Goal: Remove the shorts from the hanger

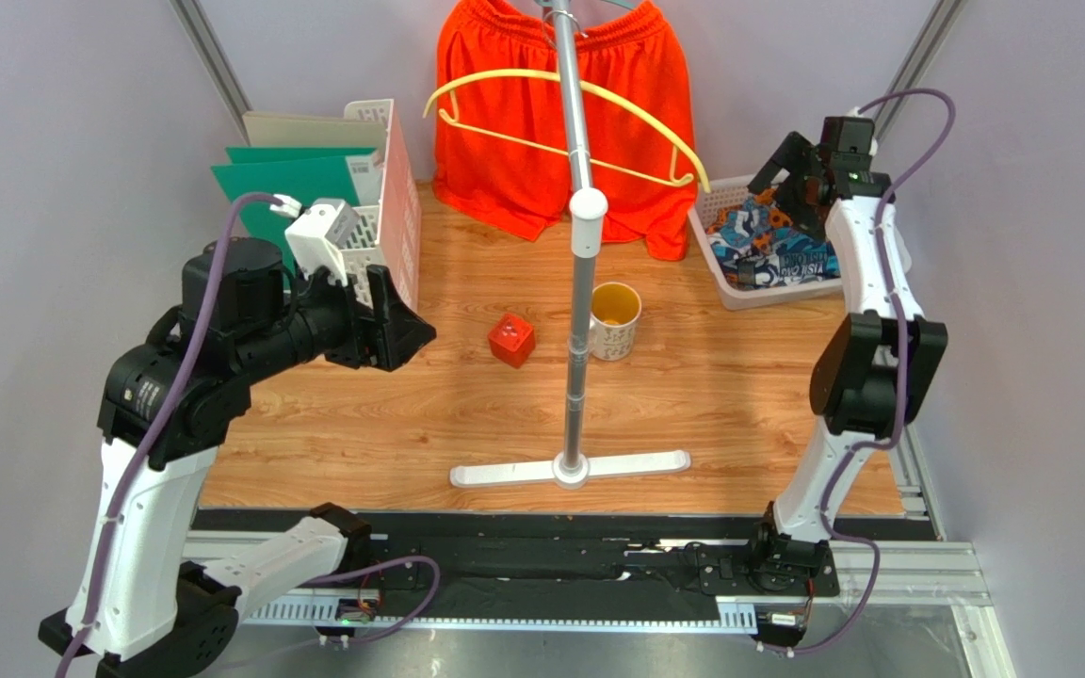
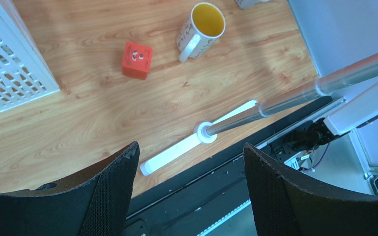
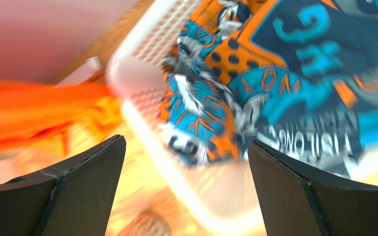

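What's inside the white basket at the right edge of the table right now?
The printed shorts lie crumpled in the white basket, covering most of its floor. Anything beneath them is hidden by the cloth.

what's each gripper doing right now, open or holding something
Left gripper: open, holding nothing.
Right gripper: open, holding nothing, over the printed shorts in the white basket.

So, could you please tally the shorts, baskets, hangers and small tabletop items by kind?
Shorts: 2, orange pair, printed pair
Baskets: 2, left basket, right basket
Hangers: 2, yellow hanger, teal hanger
Mug: 1
Red cube: 1
Total: 8
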You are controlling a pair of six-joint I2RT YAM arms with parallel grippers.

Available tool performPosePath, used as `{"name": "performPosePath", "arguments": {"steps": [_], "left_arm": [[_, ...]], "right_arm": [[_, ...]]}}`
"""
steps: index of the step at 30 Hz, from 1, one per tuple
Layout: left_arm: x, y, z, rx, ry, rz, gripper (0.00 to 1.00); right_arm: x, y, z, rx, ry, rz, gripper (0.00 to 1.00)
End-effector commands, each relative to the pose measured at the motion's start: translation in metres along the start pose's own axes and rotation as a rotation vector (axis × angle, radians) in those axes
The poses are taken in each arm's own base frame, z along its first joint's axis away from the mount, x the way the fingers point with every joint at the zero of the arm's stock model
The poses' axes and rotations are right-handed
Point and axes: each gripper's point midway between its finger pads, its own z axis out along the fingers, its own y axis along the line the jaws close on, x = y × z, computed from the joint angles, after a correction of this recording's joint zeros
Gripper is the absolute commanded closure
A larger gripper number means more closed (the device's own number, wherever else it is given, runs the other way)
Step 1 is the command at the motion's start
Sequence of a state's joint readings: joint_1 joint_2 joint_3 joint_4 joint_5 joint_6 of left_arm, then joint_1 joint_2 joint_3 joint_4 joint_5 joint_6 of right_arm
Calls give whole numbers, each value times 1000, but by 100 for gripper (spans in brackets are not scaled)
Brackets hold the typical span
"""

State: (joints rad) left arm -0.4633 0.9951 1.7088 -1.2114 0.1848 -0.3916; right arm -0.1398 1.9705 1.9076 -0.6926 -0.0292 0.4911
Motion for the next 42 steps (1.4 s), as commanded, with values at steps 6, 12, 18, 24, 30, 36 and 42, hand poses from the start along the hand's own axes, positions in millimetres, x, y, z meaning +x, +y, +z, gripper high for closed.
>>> {"name": "performPosePath", "arguments": {"steps": [6, 12, 18, 24, 30, 36, 42], "left_arm": [[-31, -24, -2, 116, -124, 14, 18], [-28, -29, -2, 155, -134, 16, 18], [-25, -32, -5, 169, -142, -4, 18], [-27, -36, -11, 187, -148, -15, 18], [-21, -33, -14, 173, -145, -26, 19], [-19, -31, -8, 162, -118, -29, 20], [-23, -34, -12, 169, -116, -17, 20]], "right_arm": [[-72, 105, -165, -457, -244, 78, 4], [-107, 207, -255, -899, -383, 46, 9], [-72, 292, -305, -1293, -362, -266, 8], [-31, 292, -312, -1447, -290, -513, 8], [10, 283, -316, -1548, -210, -690, 12], [47, 299, -307, -1563, -131, -720, 24], [69, 316, -298, -1524, -114, -727, 49]]}}
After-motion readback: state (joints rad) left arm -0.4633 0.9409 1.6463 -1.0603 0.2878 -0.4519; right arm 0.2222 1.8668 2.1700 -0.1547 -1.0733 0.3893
